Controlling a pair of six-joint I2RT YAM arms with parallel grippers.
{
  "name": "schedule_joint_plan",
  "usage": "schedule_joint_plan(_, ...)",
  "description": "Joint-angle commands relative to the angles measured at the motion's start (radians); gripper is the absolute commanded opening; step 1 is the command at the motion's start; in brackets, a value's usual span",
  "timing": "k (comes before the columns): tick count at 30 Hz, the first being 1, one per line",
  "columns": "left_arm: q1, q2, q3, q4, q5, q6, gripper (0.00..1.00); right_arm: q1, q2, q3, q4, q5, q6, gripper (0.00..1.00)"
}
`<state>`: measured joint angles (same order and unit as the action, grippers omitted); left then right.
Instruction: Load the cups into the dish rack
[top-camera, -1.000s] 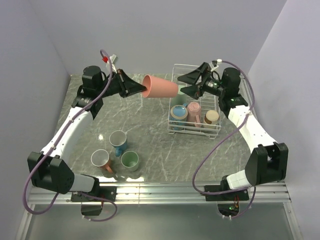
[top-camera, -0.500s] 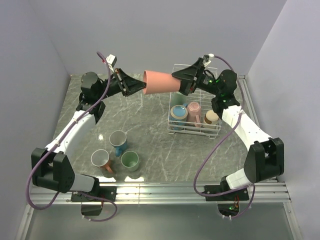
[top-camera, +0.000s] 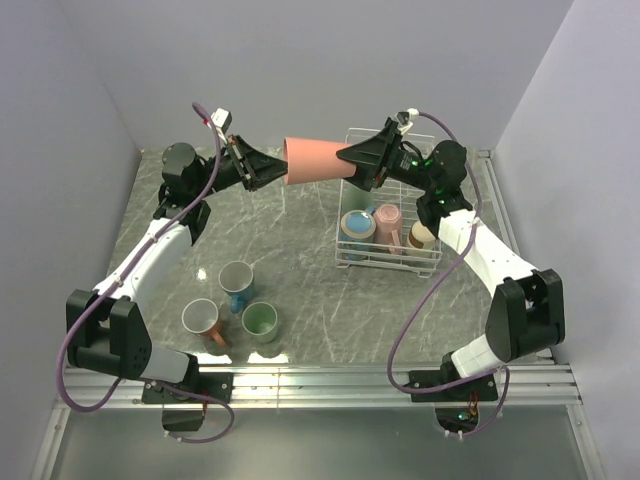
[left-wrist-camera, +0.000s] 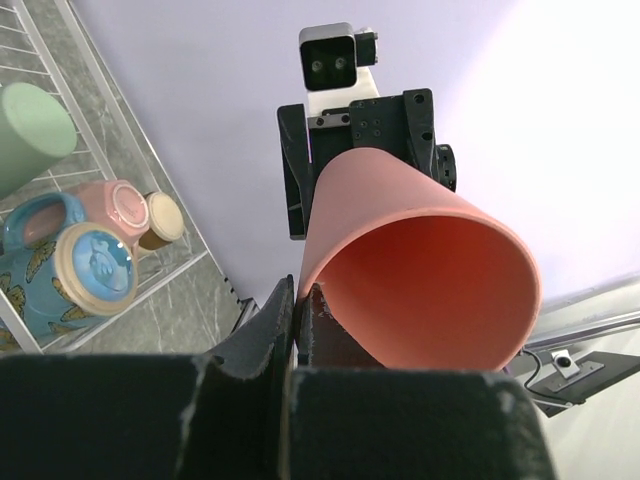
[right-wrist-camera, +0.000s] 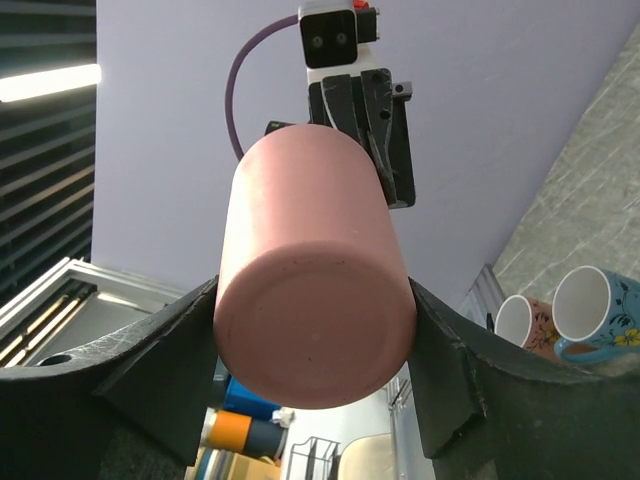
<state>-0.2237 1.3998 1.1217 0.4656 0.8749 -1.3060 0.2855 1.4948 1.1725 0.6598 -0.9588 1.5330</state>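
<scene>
A pink cup (top-camera: 318, 160) hangs sideways in the air just left of the dish rack (top-camera: 345, 205), held from both ends. My left gripper (top-camera: 283, 172) is shut on its rim (left-wrist-camera: 315, 285), one finger inside and one outside. My right gripper (top-camera: 350, 157) has a finger against each side of the cup's base (right-wrist-camera: 310, 310). In the rack stand a blue cup (top-camera: 357, 227), a pink one (top-camera: 388, 225) and a tan one (top-camera: 423, 235); the left wrist view also shows a green cup (left-wrist-camera: 30, 135) there. On the table sit a blue cup (top-camera: 236, 280), a salmon cup (top-camera: 203, 320) and a green cup (top-camera: 260, 321).
The rack's far half (top-camera: 375, 145) lies under the right arm. Walls close the table at the back and on both sides. The arm bases and a metal rail (top-camera: 320, 380) run along the near edge.
The left arm held the pink cup nearly still. The right gripper came in to meet it and closed its fingers onto the cup's base.
</scene>
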Motion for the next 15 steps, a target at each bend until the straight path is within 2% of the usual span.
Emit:
schedule_joint_plan(1, 0.001, 0.002, 0.004, 0.027, 0.03, 0.017, 0.0, 0.004, 0.008, 0.042, 0.066, 0.0, 0.013, 0.35)
schedule_joint_plan(3, 0.001, 0.008, 0.012, -0.007, 0.041, 0.031, 0.03, 0.004, 0.012, 0.047, 0.073, -0.003, 0.018, 0.2)
schedule_joint_plan(4, 0.001, 0.01, 0.018, -0.031, 0.041, 0.065, 0.09, 0.003, 0.01, 0.049, 0.069, -0.003, 0.015, 0.17)
schedule_joint_plan(5, 0.001, 0.01, 0.027, -0.115, 0.036, 0.091, 0.24, 0.001, 0.009, 0.056, 0.066, -0.004, 0.01, 0.06)
schedule_joint_plan(6, 0.003, 0.002, 0.045, -0.157, 0.01, 0.144, 0.3, -0.006, 0.007, 0.061, 0.043, -0.009, 0.003, 0.01)
schedule_joint_plan(8, 0.006, -0.005, 0.059, -0.237, -0.014, 0.194, 0.48, -0.022, -0.001, 0.082, -0.004, -0.009, -0.049, 0.0)
schedule_joint_plan(9, 0.009, -0.008, 0.081, -0.346, -0.048, 0.223, 0.52, -0.048, -0.005, 0.093, -0.085, -0.009, -0.077, 0.0)
schedule_joint_plan(11, 0.009, -0.007, 0.127, -0.467, -0.095, 0.35, 0.56, -0.08, -0.004, 0.131, -0.175, -0.015, -0.167, 0.0)
schedule_joint_plan(12, 0.009, -0.008, 0.136, -0.614, -0.153, 0.426, 0.57, -0.123, -0.002, 0.144, -0.271, -0.017, -0.203, 0.0)
schedule_joint_plan(14, 0.01, -0.008, 0.164, -0.74, -0.232, 0.494, 0.59, -0.167, -0.001, 0.189, -0.398, 0.0, -0.345, 0.0)
schedule_joint_plan(15, 0.012, -0.015, 0.165, -0.781, -0.263, 0.52, 0.59, -0.189, 0.001, 0.205, -0.527, 0.011, -0.397, 0.0)
